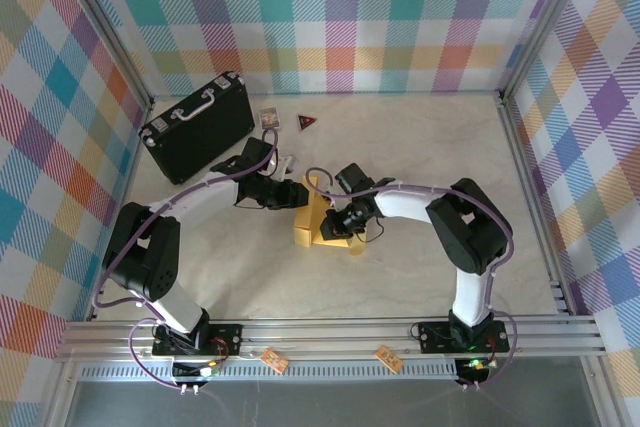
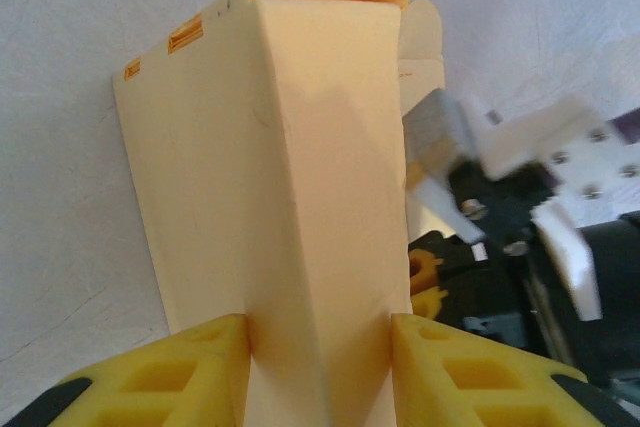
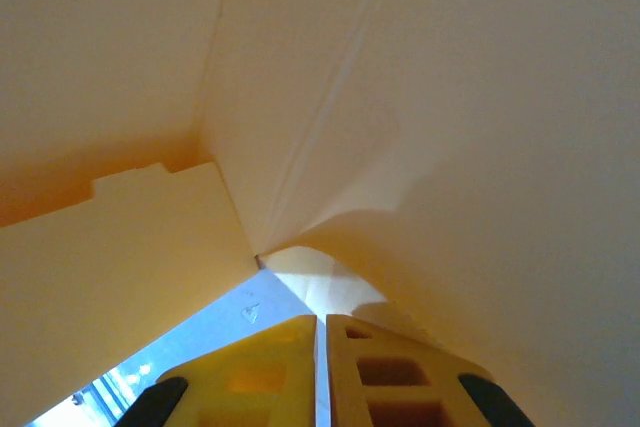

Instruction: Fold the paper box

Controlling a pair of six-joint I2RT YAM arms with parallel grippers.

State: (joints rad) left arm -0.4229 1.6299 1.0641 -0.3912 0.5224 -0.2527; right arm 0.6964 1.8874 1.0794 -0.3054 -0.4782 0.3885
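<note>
The paper box [image 1: 316, 225] is mustard-yellow cardboard, partly folded up, standing in the middle of the table between both arms. My left gripper [image 1: 299, 193] reaches it from the left. In the left wrist view its yellow fingers [image 2: 190, 372] press both sides of an upright folded panel of the box [image 2: 300, 167], so it is shut on the box. My right gripper [image 1: 347, 221] comes in from the right, tucked under the box's panels [image 3: 450, 97]. Its fingers [image 3: 380, 372] are pressed together, with just a thin slit between them and nothing seen in it.
A black hard case [image 1: 197, 125] with a pale handle lies at the back left. A small card [image 1: 268, 118] and a dark triangle [image 1: 307, 123] lie behind the box. Plaid walls close off three sides. Two tags [image 1: 273, 359] hang on the front rail.
</note>
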